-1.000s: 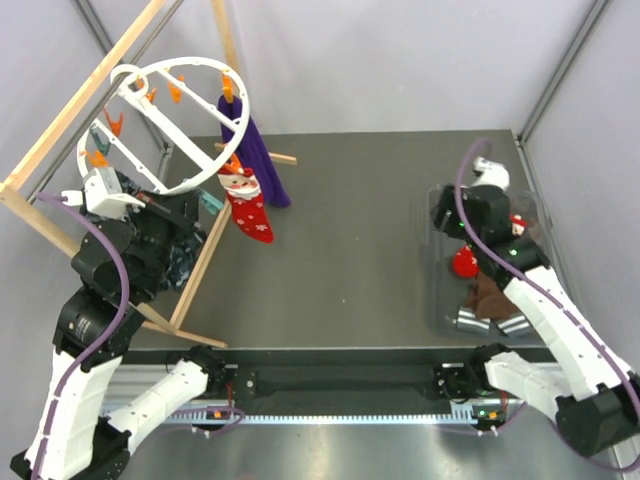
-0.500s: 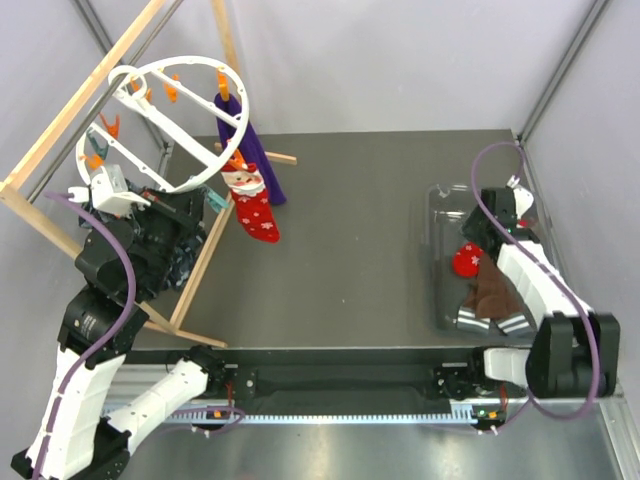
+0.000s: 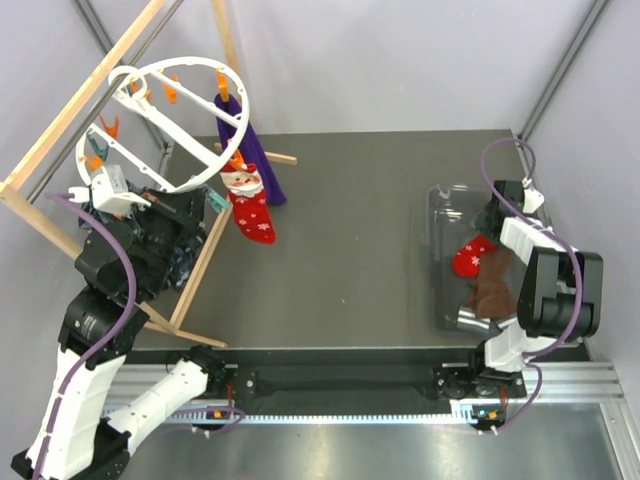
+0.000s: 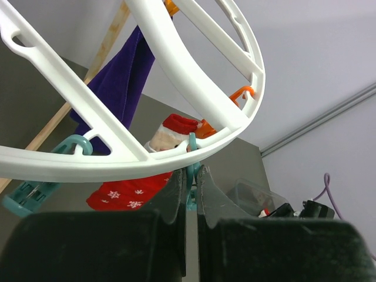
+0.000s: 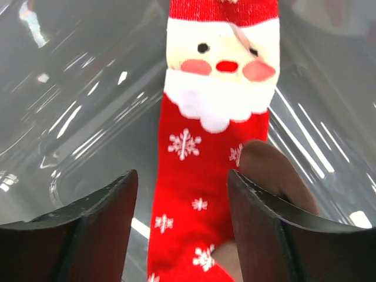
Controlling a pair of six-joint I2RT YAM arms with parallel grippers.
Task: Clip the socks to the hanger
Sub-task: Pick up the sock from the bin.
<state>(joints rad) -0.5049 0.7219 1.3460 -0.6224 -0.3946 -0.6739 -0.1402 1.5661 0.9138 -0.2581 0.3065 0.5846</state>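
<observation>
Looking down from the top external camera, the hanger [image 3: 185,62] is a large white plastic ring with crossing spokes and small orange clips [image 3: 228,88] on its rim, tilted up beside a pale wooden frame [image 3: 60,118]. One red Santa sock [image 3: 252,210] hangs from the rim next to a long purple sock [image 3: 255,150], over the dark matte table [image 3: 370,220]. The left gripper [image 3: 200,205] sits under the ring's near edge. At the right, the right gripper [image 3: 488,222] hangs over a clear glossy bin [image 3: 432,250] holding the second red sock [image 3: 472,255], a brown cloth [image 3: 492,290] and a striped cuff [image 3: 465,318].

The left wrist camera shows the smooth white rim [image 4: 194,88] curving overhead, with the purple sock [image 4: 117,88] and the clipped red sock [image 4: 135,188] behind it. The left gripper [image 4: 191,188] has its black fingers [image 4: 173,197] pressed together on a thin teal clip [image 4: 191,144] at the rim.

The right wrist camera looks straight onto the knitted red sock [image 5: 214,135], with its white beard, pink cheeks and snowflakes, lying on the reflective plastic [image 5: 88,88], the brown cloth [image 5: 276,170] overlapping its lower edge. The right gripper [image 5: 179,229] has its jaws well apart, one finger [image 5: 94,229] on each side of the sock, gripping nothing; whether the tips touch the bin I cannot tell.
</observation>
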